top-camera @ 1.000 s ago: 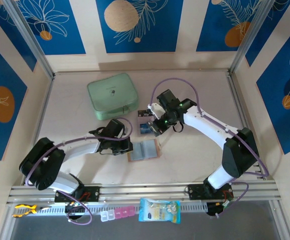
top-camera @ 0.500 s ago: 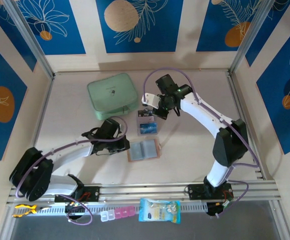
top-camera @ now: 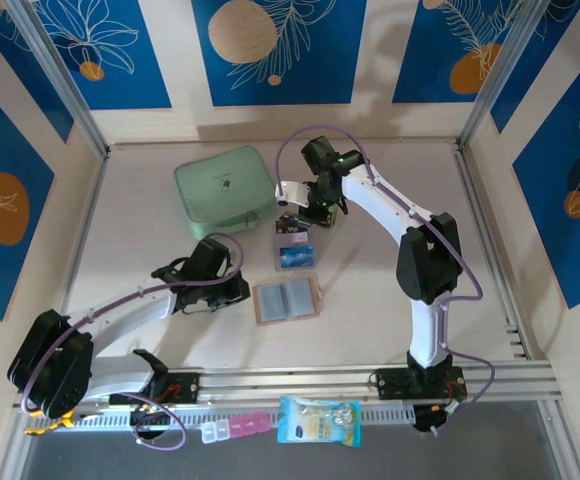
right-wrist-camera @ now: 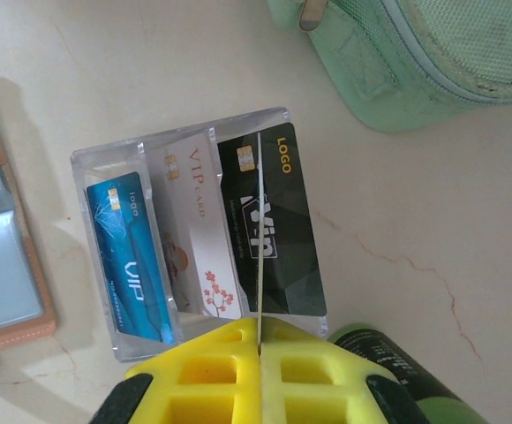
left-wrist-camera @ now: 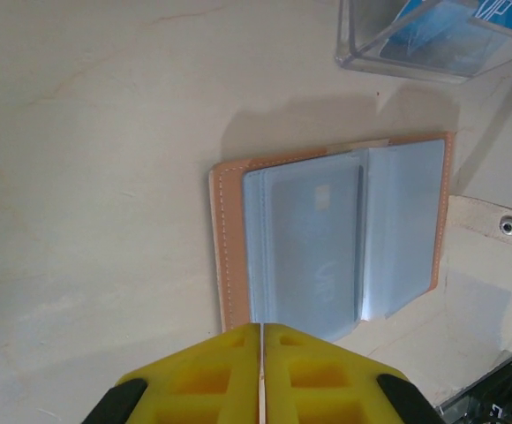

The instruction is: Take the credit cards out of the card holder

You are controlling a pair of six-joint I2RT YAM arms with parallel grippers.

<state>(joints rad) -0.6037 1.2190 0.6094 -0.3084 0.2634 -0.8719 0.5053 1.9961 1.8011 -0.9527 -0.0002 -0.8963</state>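
On the table point(left-wrist-camera: 106, 132), at left, your left gripper point(left-wrist-camera: 261, 337) hovers clenched and empty just beside the card holder point(left-wrist-camera: 397, 221). The holder lies open and flat, tan cover down, grey pockets up. A pale card point(left-wrist-camera: 313, 247) with a chip seems to sit in one pocket, so extraction looks unfinished. Just behind the holder, the clear box point(right-wrist-camera: 106, 166) holds a blue card point(right-wrist-camera: 128, 256), a white card point(right-wrist-camera: 194, 238) and a black card point(right-wrist-camera: 282, 230) side by side. Your right gripper point(right-wrist-camera: 260, 334), clenched on a thin card held edge-on, hovers above it.

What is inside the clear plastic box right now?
Three cards side by side: a blue card, a white VIP card and a black card. Anything beneath them is covered.
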